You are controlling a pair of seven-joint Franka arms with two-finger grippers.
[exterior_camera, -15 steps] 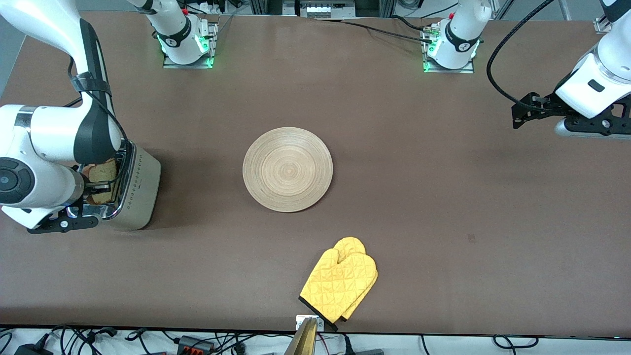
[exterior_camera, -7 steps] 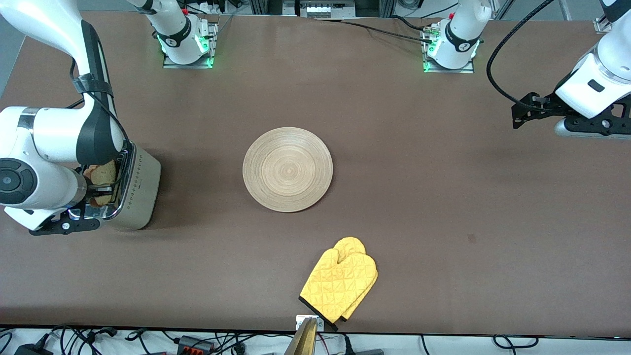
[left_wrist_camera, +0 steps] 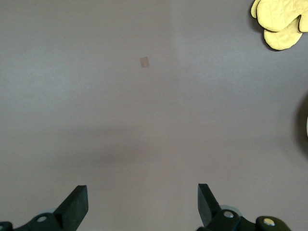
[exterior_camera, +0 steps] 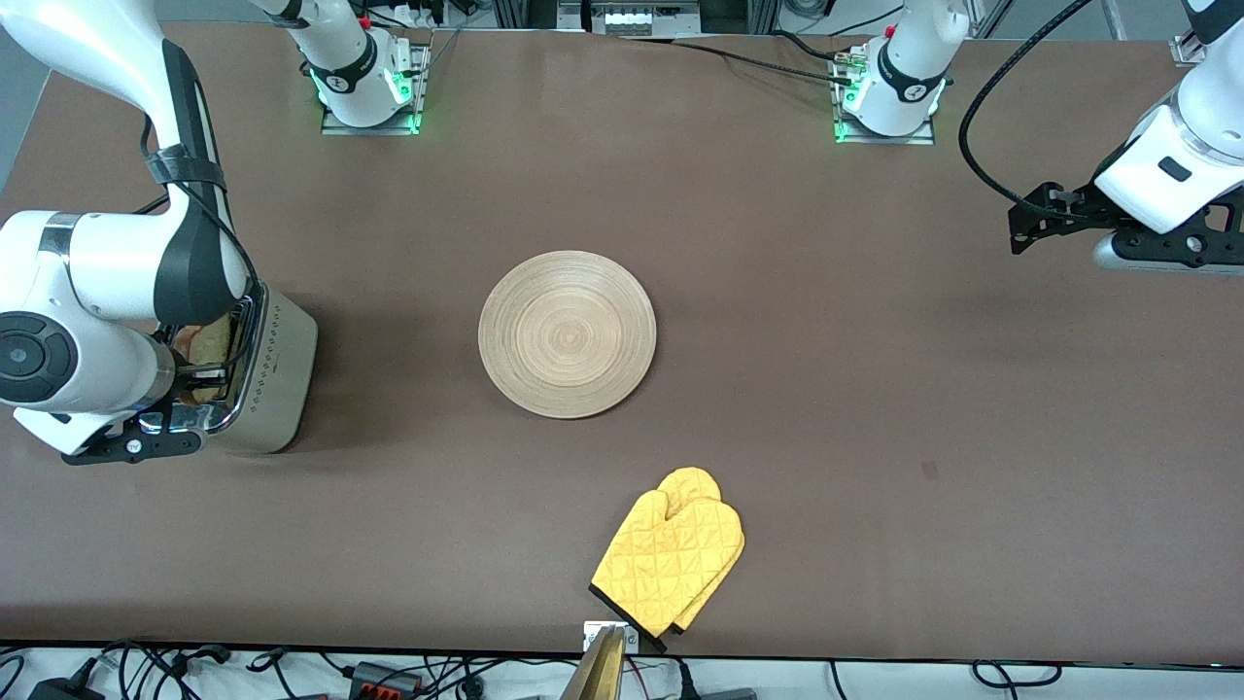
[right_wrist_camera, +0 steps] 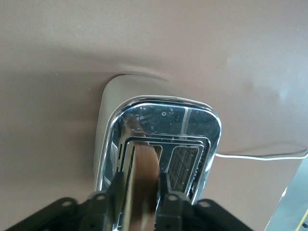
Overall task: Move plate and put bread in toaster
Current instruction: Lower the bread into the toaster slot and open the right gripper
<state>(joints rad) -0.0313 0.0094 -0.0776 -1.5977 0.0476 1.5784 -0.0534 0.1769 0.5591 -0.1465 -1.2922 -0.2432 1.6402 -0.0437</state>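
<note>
The toaster (exterior_camera: pixel 277 374) stands at the right arm's end of the table. My right gripper (exterior_camera: pixel 199 369) is over its chrome top, opening around the bread (exterior_camera: pixel 206 342). The slice stands on edge, its lower part down in one slot. In the right wrist view the bread (right_wrist_camera: pixel 142 178) sits between my right gripper's (right_wrist_camera: pixel 139 204) jaws in one slot of the toaster (right_wrist_camera: pixel 192 120); the other slot is empty. The wooden plate (exterior_camera: pixel 568 333) lies bare at mid-table. My left gripper (exterior_camera: pixel 1020 226) waits open over the left arm's end, over bare table in its wrist view (left_wrist_camera: pixel 143 204).
A yellow oven mitt (exterior_camera: pixel 671 559) lies near the table edge closest to the front camera, nearer than the plate; it also shows in the left wrist view (left_wrist_camera: pixel 279 21). The toaster's white cord (right_wrist_camera: pixel 260 156) trails off beside it.
My right gripper has opened a little around the bread in the toaster slot. The left arm, the plate and the mitt have not moved.
</note>
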